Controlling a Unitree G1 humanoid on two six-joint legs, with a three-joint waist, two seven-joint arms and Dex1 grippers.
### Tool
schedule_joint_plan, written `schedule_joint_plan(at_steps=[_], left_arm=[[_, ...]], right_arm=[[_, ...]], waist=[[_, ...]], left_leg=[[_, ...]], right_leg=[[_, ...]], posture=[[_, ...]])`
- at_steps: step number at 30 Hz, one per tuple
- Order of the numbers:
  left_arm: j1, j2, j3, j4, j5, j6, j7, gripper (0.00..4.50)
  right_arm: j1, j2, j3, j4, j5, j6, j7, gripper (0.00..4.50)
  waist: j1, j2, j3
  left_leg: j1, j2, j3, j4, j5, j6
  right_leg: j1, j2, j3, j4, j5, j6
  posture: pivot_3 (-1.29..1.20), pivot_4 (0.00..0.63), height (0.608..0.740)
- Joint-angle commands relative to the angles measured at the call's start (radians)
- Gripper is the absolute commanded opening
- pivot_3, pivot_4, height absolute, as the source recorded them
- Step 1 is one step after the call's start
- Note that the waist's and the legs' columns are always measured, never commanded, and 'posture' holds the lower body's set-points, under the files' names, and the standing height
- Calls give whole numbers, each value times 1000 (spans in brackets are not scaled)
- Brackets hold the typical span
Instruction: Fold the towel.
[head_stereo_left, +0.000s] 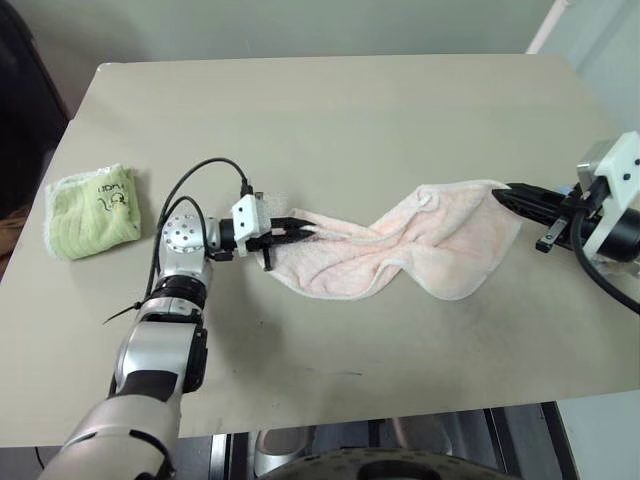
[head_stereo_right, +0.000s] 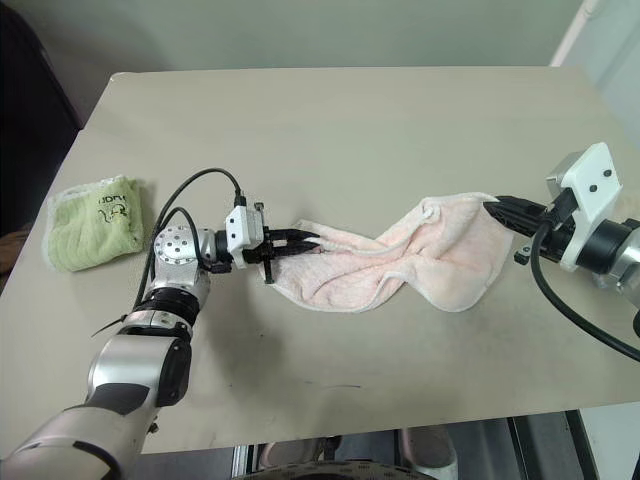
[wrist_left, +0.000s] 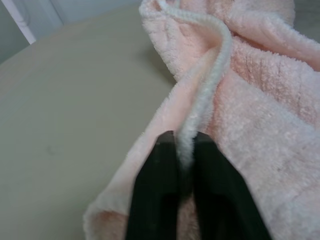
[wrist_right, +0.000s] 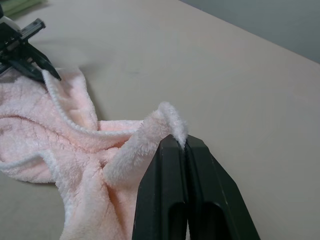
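Head views: one pink towel (head_stereo_left: 400, 250) strung mid-table (head_stereo_left: 330, 120), right of one green towel (head_stereo_left: 90, 210). Left wrist: left gripper (wrist_left: 184, 150) clamped on whitish hem. Right wrist: right gripper (wrist_right: 184, 145) pinching fluffy pink corner.

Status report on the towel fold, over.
Left tool shut on towel edge. Right tool shut on opposite corner. Towel slack on table. Green towel well aside.

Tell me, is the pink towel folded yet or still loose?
Not folded. The towel is stretched and twisted between the left gripper and right gripper, each shut on an edge, its middle sagging crumpled onto the table.
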Motion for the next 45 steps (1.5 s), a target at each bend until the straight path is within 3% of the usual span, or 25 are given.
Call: schedule_joint_plan(at_steps=[1,6,10,17,26,34,45], left_arm=[[-15,3,14,2,-6,-11,-11,25],[-10,-2,21,-11,-25,12,-39,25],[-11,-8,56,-30,-43,71,37,25],[-32,-27,101,-39,-4,155,398,25],[-194,-52,196,26,-10,203,776,25],[-357,-68,208,137,65,165,1133,25],[-516,-16,220,221,148,282,1385,25]], right_arm=[[1,-9,-36,-26,7,-12,2,0],[13,-15,-52,-33,6,-13,2,0],[6,-21,-76,-27,3,-16,-5,0],[-19,-21,-64,13,-35,-41,-15,0],[-97,-21,-15,121,-111,-109,-13,0],[-263,-17,97,375,-282,-242,-37,0],[-679,66,276,937,-545,-576,-132,0]], waist=[[0,0,0],[0,0,0],[0,0,0],[0,0,0],[2,0,0],[2,0,0],[0,1,1]], left_leg=[[0,0,0,0,0,0],[-1,0,0,0,0,0],[-1,0,0,0,0,0],[-1,0,0,1,1,0],[-2,-1,1,1,7,0],[-2,-1,2,1,11,-3],[-5,-2,2,-1,13,-6]], right_leg=[[0,0,0,0,0,0],[-1,0,0,0,0,0],[-1,0,0,0,0,0],[-1,0,0,0,0,1],[-1,0,0,0,2,2],[-1,-1,0,0,3,4],[-7,-1,1,0,8,3]], posture=[[0,150,740],[0,150,740],[0,150,740],[0,150,740],[0,150,740],[0,150,740],[0,150,740]])
